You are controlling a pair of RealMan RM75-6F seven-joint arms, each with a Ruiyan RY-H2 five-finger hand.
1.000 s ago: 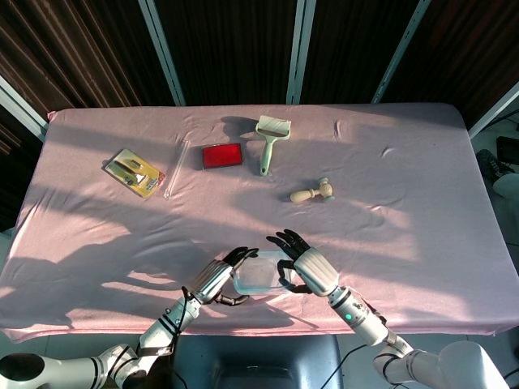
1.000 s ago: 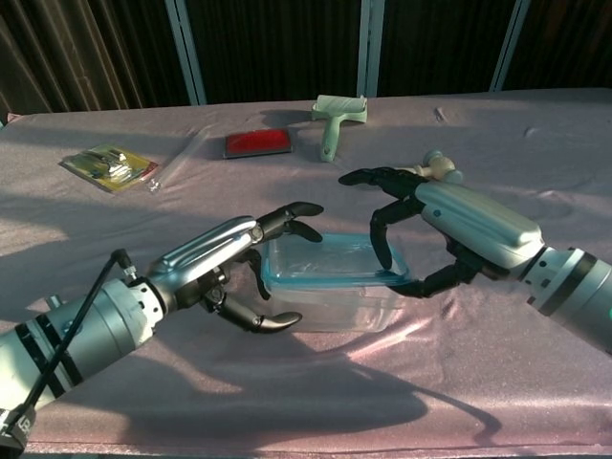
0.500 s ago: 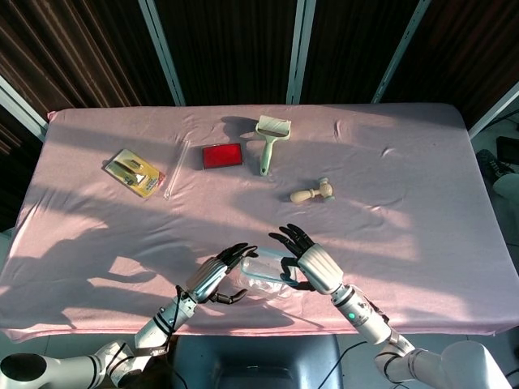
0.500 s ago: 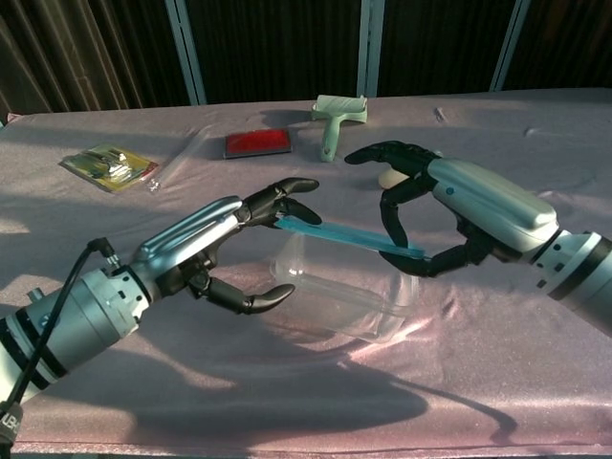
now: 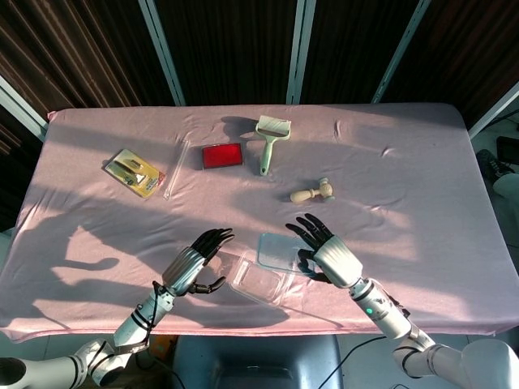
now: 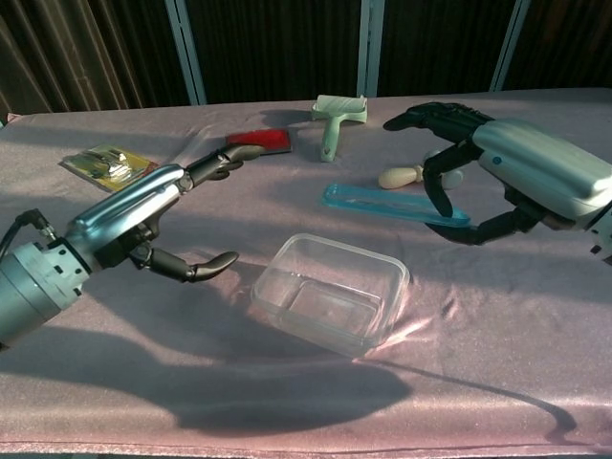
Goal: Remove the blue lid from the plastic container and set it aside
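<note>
The clear plastic container (image 6: 331, 304) (image 5: 261, 279) sits open on the pink cloth near the front edge. The blue lid (image 6: 392, 205) (image 5: 278, 252) hangs in the air above and to the right of it, held at its right end by my right hand (image 6: 516, 172) (image 5: 328, 253). My left hand (image 6: 143, 218) (image 5: 193, 263) is off to the left of the container, fingers spread and holding nothing.
Further back on the cloth lie a red flat box (image 5: 222, 156), a green lint roller (image 5: 270, 138), a small wooden piece (image 5: 313, 193), a yellow packet (image 5: 134, 173) and a clear tube (image 5: 176, 169). The table's front edge (image 5: 243, 332) runs close under both hands.
The right hand has lifted the blue lid off the container and carried it up and right. The left hand has let go and drawn back to the left. The container shifted slightly.
</note>
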